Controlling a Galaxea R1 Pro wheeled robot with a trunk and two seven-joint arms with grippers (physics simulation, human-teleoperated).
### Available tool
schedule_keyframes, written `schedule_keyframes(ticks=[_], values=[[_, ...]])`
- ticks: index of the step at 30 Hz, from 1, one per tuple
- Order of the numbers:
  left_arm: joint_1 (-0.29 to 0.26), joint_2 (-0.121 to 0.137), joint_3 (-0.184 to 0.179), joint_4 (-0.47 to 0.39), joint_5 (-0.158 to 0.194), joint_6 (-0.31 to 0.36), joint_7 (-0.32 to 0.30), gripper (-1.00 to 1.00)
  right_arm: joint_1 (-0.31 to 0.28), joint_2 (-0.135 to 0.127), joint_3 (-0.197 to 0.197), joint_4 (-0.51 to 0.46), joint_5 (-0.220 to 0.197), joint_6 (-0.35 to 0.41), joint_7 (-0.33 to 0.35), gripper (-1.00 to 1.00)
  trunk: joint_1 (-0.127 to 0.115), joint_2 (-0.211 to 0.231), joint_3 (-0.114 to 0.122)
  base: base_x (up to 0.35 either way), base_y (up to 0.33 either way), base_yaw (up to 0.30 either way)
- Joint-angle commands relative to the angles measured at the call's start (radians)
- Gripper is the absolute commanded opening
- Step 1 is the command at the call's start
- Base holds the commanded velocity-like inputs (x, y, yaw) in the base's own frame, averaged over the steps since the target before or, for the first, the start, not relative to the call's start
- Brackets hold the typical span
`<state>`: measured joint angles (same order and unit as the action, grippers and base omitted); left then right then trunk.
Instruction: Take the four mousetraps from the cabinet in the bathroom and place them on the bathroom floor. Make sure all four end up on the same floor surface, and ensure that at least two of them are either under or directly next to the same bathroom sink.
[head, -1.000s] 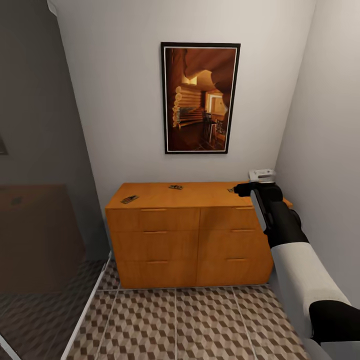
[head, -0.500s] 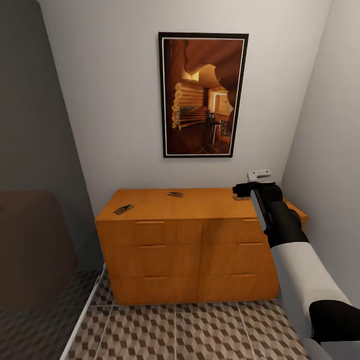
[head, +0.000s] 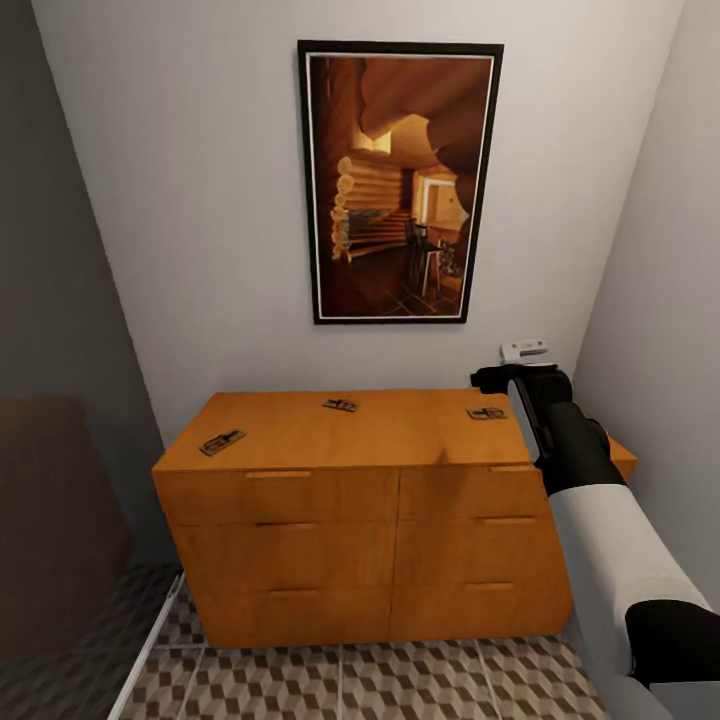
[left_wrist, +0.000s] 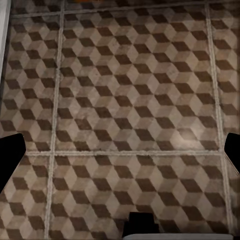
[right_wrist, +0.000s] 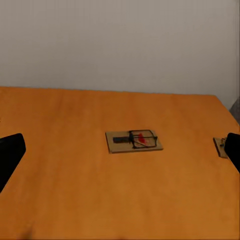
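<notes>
the cabinet (head: 360, 520) stands against the far wall, under a big picture (head: 398, 182). three mousetraps lie flat on its top: one near the left front corner (head: 221, 441), one far back in the middle (head: 340, 405), and one on the right (head: 486, 413), just beside the right arm's wrist. in the right wrist view that trap (right_wrist: 134, 141) lies right ahead, and the corner of another small board (right_wrist: 220, 147) peeks in at the edge; this may be the fourth trap, but it is too cut off to tell. so it looks like no trap is on the bathroom floor (head: 340, 685) yet, and every trap is left to move. the sink is not in sight.

the right gripper (right_wrist: 120, 152) is spread wide and holds nothing. the left gripper (left_wrist: 120, 150) is also spread wide, pointing down at bare tiles.

the right wall is close beside the right arm, so there is little room there. the cabinet top has lots of open room around each trap. the left trap sits close to the front edge and could slip off if it is bumped.
</notes>
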<state>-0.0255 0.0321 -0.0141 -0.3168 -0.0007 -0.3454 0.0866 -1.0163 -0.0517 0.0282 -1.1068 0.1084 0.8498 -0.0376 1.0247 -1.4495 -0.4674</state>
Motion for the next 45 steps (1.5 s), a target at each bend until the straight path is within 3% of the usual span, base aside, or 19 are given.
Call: schedule_keyframes(ticks=[1,4,9,24,38,42,45], values=[[-0.001,0.000,-0.002,0.002,0.000,-0.003,0.004,1.00,-0.001,-0.004,0.003,-0.001,0.004,0.005,0.006,1.00,0.000,-0.001,-0.001,0.151,-0.096,0.000],[-0.001,0.000,-0.001,0.004,-0.001,-0.004,0.004,1.00,-0.001,-0.010,0.004,0.000,0.005,0.006,0.045,1.00,0.000,-0.001,-0.001,0.093,-0.059,0.000],[-0.001,0.000,-0.001,0.005,-0.002,-0.004,0.004,1.00,-0.001,-0.029,0.002,0.000,0.008,0.006,0.169,1.00,0.000,-0.001,-0.001,0.033,-0.021,0.000],[-0.001,-0.002,-0.003,0.007,-0.002,-0.004,0.004,1.00,-0.001,-0.122,0.005,0.001,0.010,0.006,0.462,1.00,0.000,-0.001,-0.001,0.005,-0.003,0.000],[-0.001,-0.003,-0.003,0.007,-0.001,-0.004,0.004,1.00,-0.001,-0.194,0.009,0.002,0.011,0.006,0.690,1.00,0.000,-0.001,-0.001,0.000,0.000,0.000],[-0.001,-0.003,-0.003,0.007,-0.001,-0.004,0.004,1.00,-0.001,-0.206,0.023,0.001,0.020,0.005,0.747,1.00,0.000,-0.001,-0.001,0.000,0.000,0.000],[-0.001,-0.003,-0.003,0.008,-0.001,-0.004,0.004,1.00,-0.001,-0.219,0.055,0.001,0.048,0.005,0.793,1.00,0.000,-0.001,-0.001,0.000,0.000,0.000]])
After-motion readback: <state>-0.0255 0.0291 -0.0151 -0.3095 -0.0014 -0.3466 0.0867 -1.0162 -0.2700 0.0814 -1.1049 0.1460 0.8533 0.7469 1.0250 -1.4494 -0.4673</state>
